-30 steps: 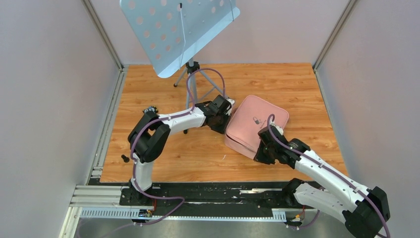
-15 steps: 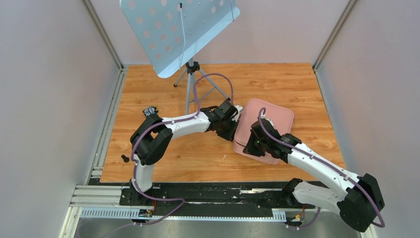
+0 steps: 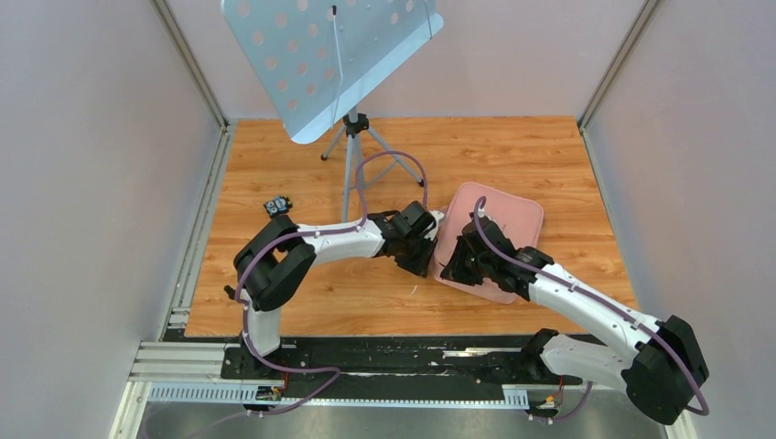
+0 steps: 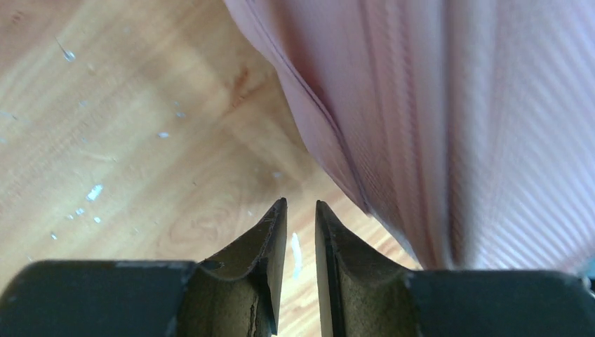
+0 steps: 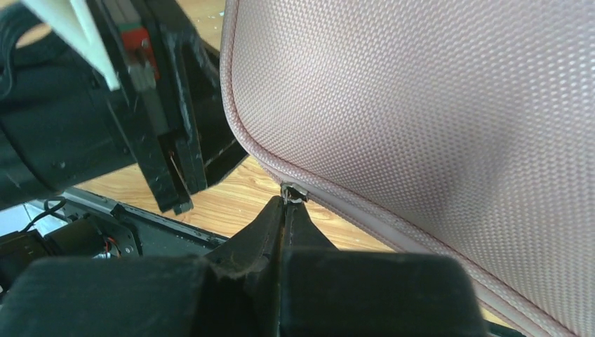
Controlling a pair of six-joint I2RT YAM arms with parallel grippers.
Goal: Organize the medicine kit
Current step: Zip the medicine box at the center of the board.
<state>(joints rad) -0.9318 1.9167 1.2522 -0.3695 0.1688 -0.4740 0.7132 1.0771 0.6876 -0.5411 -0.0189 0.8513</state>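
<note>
Pink medicine kit point(image 3: 508, 215): zip pull point(image 5: 293, 192) pinched in closed right end effector point(image 5: 284, 205); left end effector point(image 4: 300, 205) narrowly parted, empty, just beside.

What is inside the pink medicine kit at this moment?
Nothing inside shows. The medicine kit looks closed, so only its pink textured outside and edge seam are visible, and any contents are covered. The right gripper is shut on the zipper pull at one corner.

Bright, even, diffuse light from above; only faint soft shadows on table point(image 3: 274, 155). Top view sharp. Left wrist: kit point(image 4: 456, 105) smeared, prob. motion blur; wood washed pale. Right wrist: weave crisp, near fingers point(image 5: 259, 232) soft, dark.
</note>
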